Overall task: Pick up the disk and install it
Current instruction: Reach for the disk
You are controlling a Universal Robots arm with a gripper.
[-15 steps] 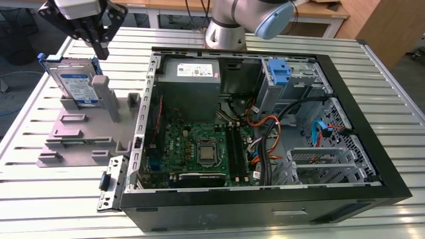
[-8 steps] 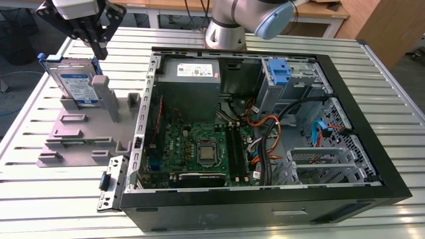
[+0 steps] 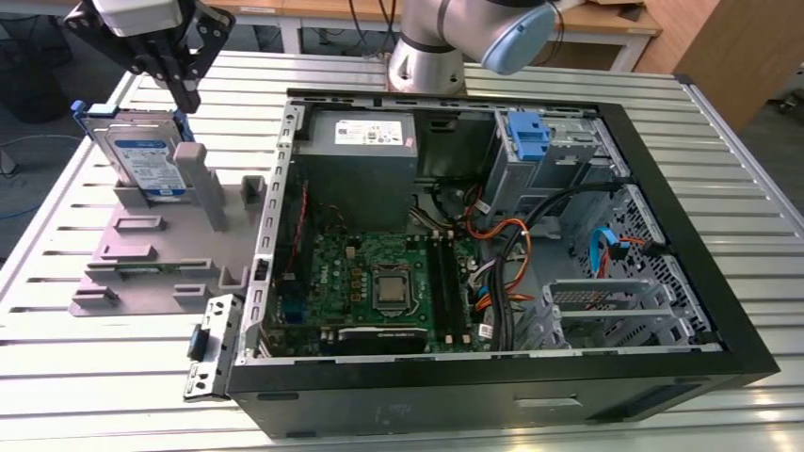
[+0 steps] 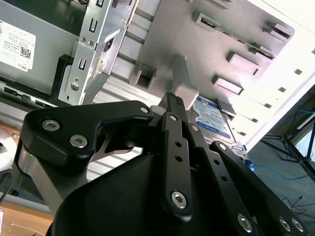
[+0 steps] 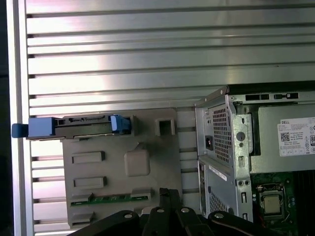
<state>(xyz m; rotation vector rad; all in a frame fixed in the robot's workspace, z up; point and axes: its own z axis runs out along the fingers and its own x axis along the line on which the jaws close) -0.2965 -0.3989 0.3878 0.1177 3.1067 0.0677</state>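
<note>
Exterior view: we are watching the end effector (image 3: 188,94) hovering just above the disk (image 3: 142,155), pinched narrow, gripping nothing, the disk standing upright in its grey holder (image 3: 138,268).

The pincer (image 3: 187,92) hangs with its black fingers (image 5: 162,196) pointing down, pressed together with nothing between them. Directly above it sits the pale wrist housing (image 3: 138,14). The arm base (image 3: 425,61) stands well apart from the pincer, toward the exterior view's right.
</note>
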